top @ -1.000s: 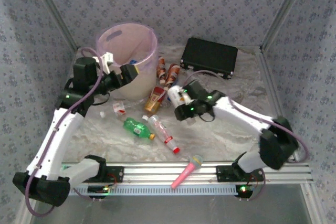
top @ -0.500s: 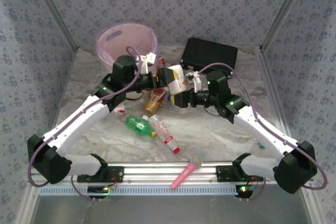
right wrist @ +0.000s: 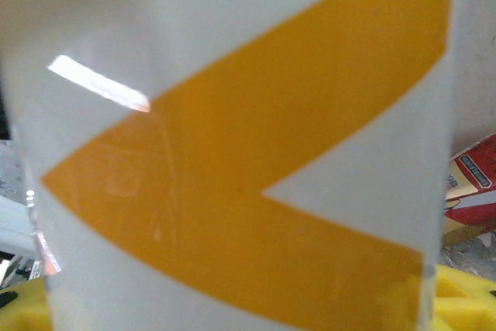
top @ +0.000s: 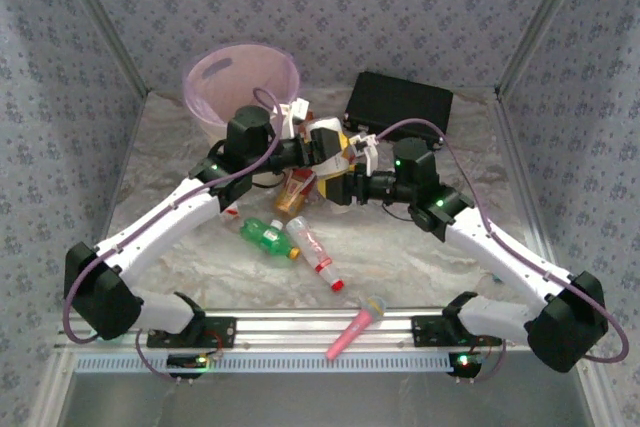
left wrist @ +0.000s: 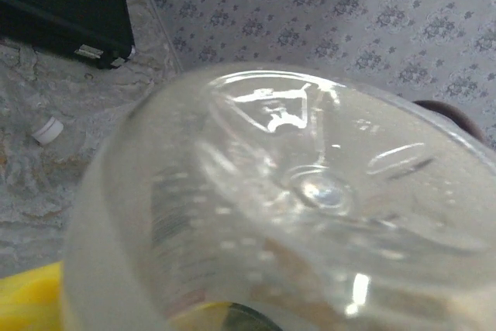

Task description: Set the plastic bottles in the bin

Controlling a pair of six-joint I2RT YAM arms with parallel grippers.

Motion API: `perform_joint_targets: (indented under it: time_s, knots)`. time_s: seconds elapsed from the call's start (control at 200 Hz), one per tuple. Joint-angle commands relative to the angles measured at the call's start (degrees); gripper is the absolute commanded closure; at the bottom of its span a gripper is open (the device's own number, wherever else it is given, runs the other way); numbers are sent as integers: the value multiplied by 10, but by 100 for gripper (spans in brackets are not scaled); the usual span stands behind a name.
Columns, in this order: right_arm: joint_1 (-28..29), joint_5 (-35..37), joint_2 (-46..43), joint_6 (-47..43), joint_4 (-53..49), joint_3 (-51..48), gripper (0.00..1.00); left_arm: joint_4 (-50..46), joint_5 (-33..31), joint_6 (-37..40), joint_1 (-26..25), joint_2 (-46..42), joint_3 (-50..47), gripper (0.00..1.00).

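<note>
A white bottle with an orange-yellow label (top: 330, 150) hangs above the middle of the table, between both grippers. My right gripper (top: 345, 185) is shut on it from the right; the yellow fingertips show on either side of it in the right wrist view. My left gripper (top: 312, 150) is at its left end; the clear bottom (left wrist: 310, 191) blocks the left wrist view, so I cannot tell how the jaws stand. The pale-pink bin (top: 215, 82) stands at the back left. On the table lie an orange-brown bottle (top: 293, 192), a green bottle (top: 263, 237) and a clear red-capped bottle (top: 312, 252).
A flat black case (top: 400, 107) lies at the back right, also seen in the left wrist view as the black case (left wrist: 62, 5). A pink toy microphone (top: 357, 325) rests by the front rail. A red-labelled bottle (right wrist: 473, 184) lies below the held one.
The left arm swung from the bin to the centre. The right arm lifted the white bottle up and back to meet it. Both grippers now sit at the bottle.
</note>
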Motion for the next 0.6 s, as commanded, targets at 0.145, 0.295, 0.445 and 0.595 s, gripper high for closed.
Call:
perform_joint_targets:
  time_s: [0.145,0.295,0.445,0.595]
  knots:
    - [3,0,21,-10,13,29,43,-4,5,5,-3,12,22,36]
    - [0,5,19,-36,-41,49,18,-38,5,24,5,21,51,38]
    - [-19,7,-10,-63,-116,61,0,-65,18,36,30,38,87,41]
    - [-50,24,-72,-84,-186,46,0,-137,20,87,69,54,160,42]
